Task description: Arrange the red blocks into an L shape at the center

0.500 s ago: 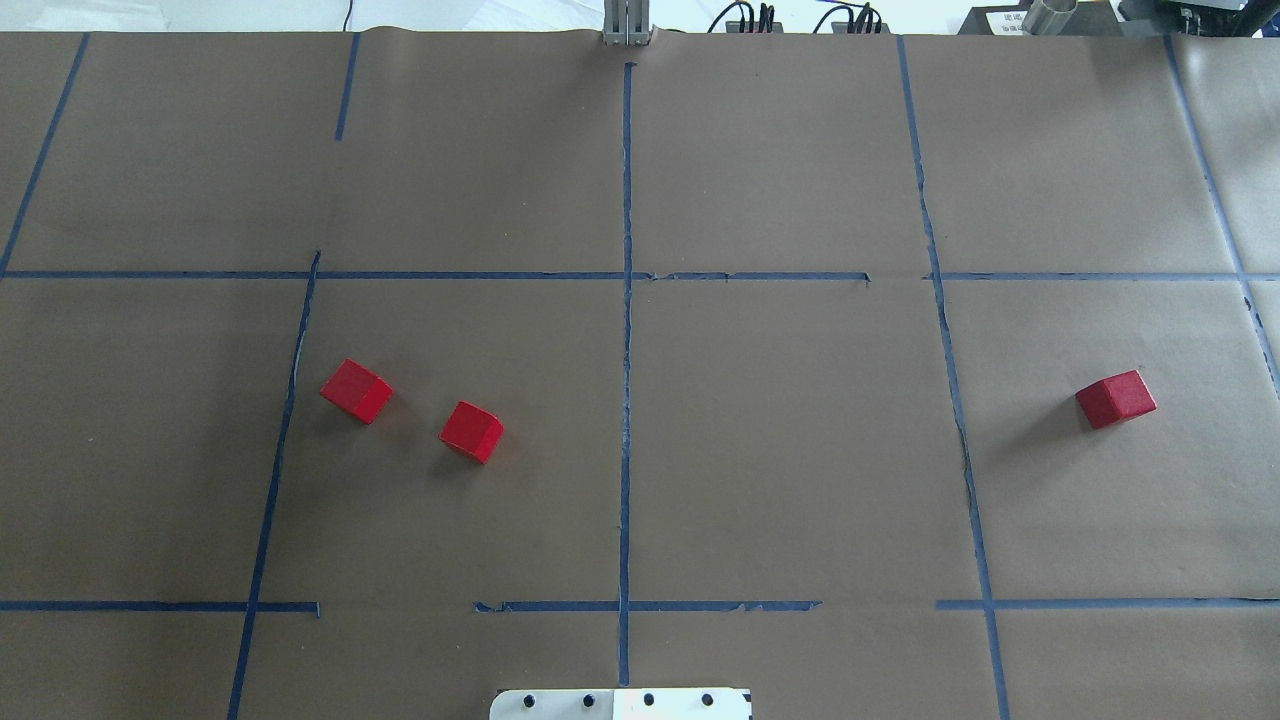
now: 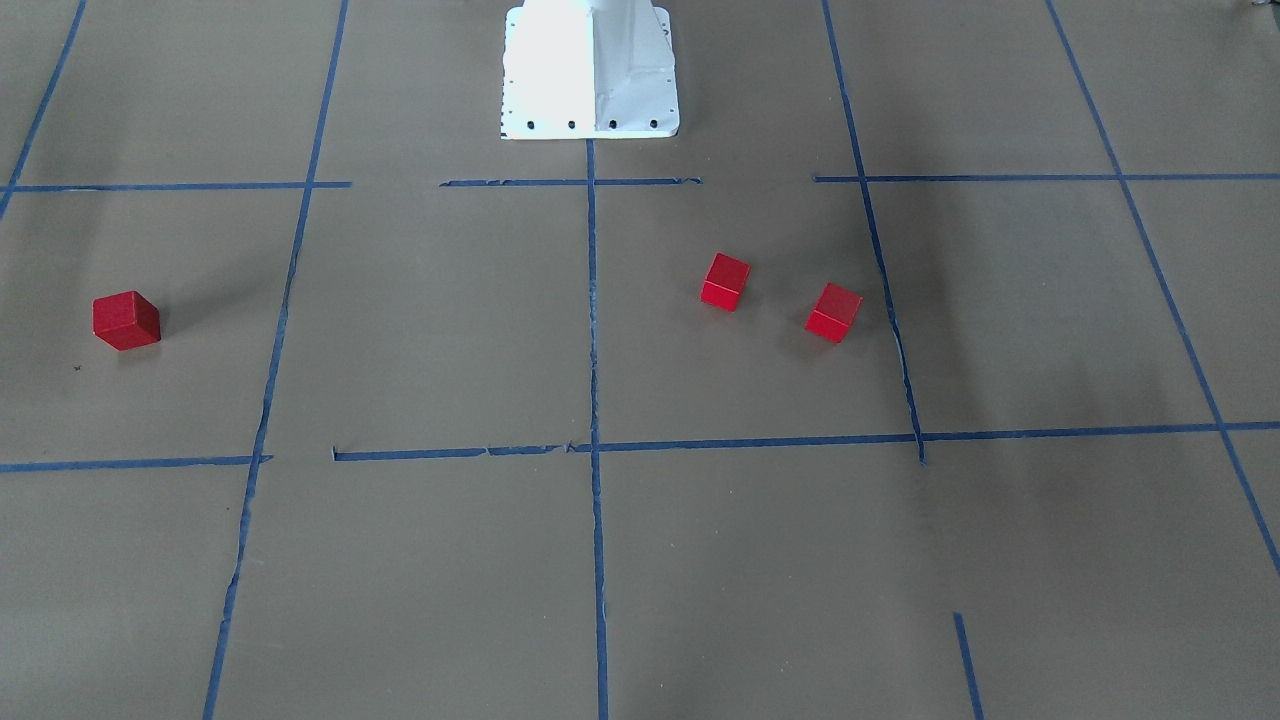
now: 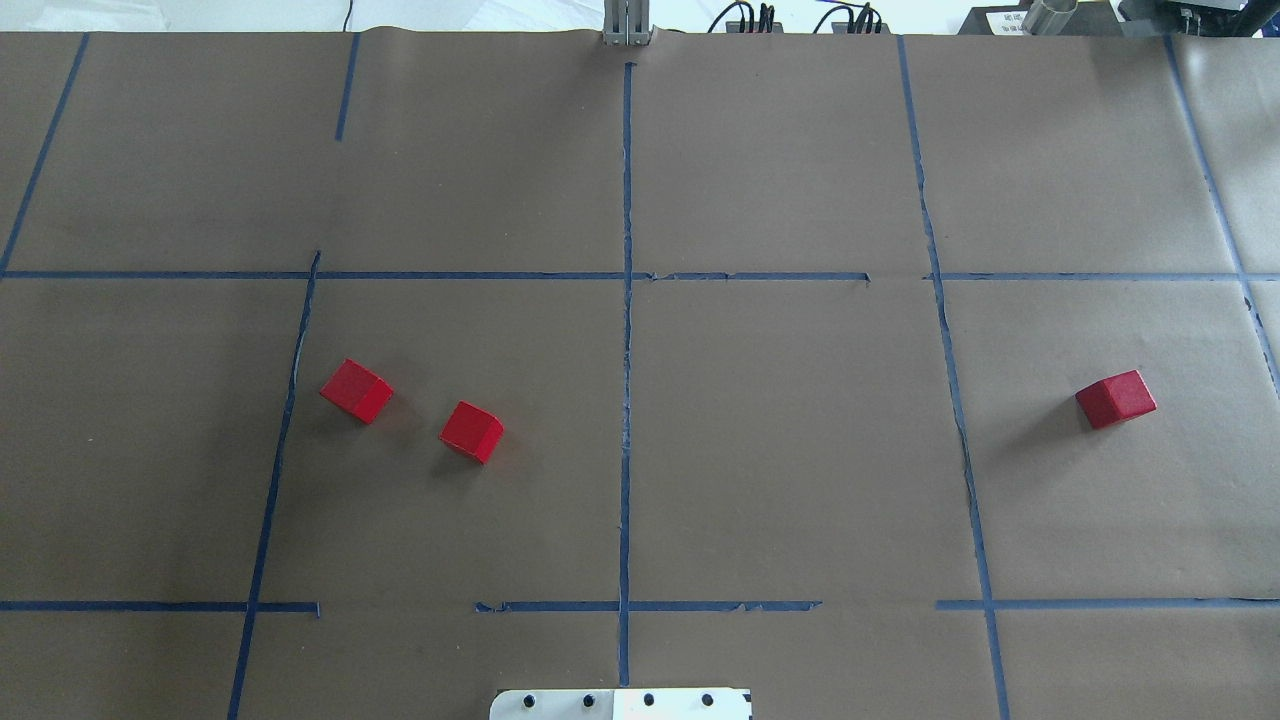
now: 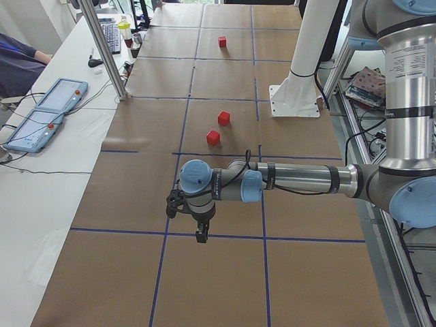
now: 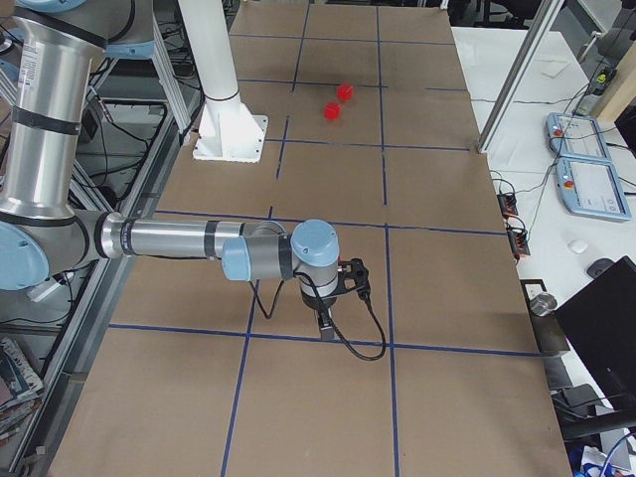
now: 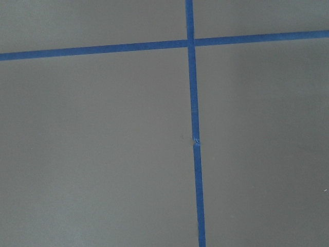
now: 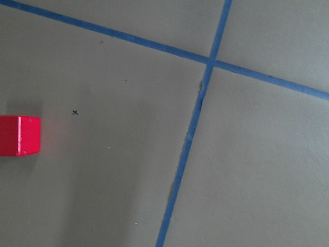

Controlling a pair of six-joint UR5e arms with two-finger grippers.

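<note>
A red block (image 3: 471, 431) sat inside the center cell (image 3: 780, 440) on the robot's left of the middle tape line (image 3: 626, 400). A second block (image 3: 356, 390) lay farther from that line on the same side, near the first but apart. The third block (image 3: 1116, 399) lay well off on the line's other side, outside the cell. The left gripper (image 4: 202, 235) and right gripper (image 5: 325, 326) hung over the paper (image 3: 780, 150) far to either side of the line; their jaws were wide apart.

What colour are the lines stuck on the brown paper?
Blue. The tape lines show best in the overhead exterior view.
</note>
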